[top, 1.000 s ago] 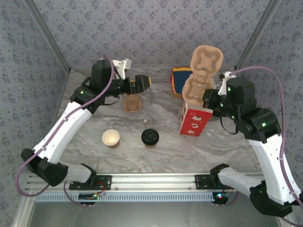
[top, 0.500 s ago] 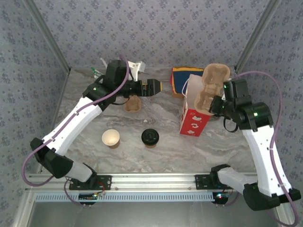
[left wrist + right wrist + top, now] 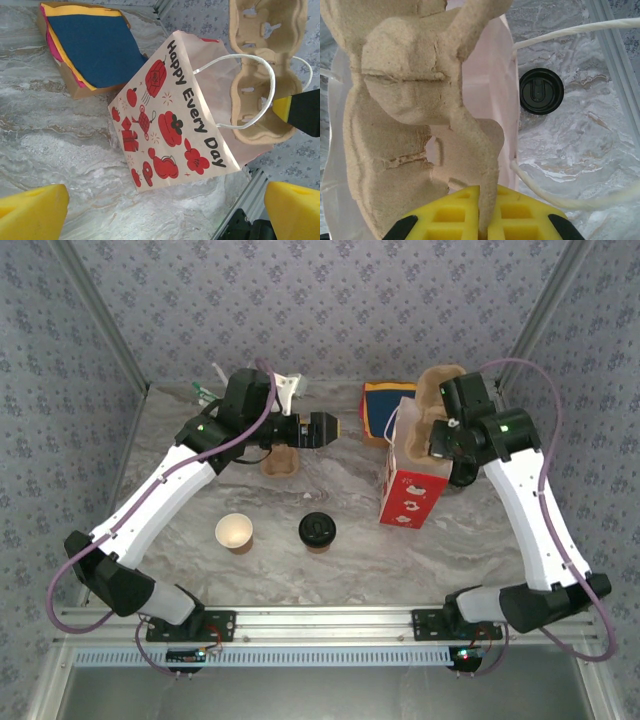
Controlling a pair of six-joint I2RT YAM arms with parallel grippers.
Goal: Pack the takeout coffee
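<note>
The takeout coffee (image 3: 317,530) is standing upright on the marble table (image 3: 350,565), near the front and about in the middle, with its black lid on and nothing touching it. An open cup (image 3: 234,532) is sitting just to its left, apart from it. To the right, a printed paper bag (image 3: 405,495) is standing between the coffee and the right arm. The right gripper (image 3: 487,216) is pinching the edge of a cardboard cup tray (image 3: 405,100) with its fingers pressed onto it, holding the tray at the bag's open top beside the white cord handle (image 3: 250,90). The left gripper (image 3: 333,427) is hovering farther back with its fingers spread wide, pointing toward the bag. A box (image 3: 95,50) of coloured sheets is lying behind the bag.
</note>
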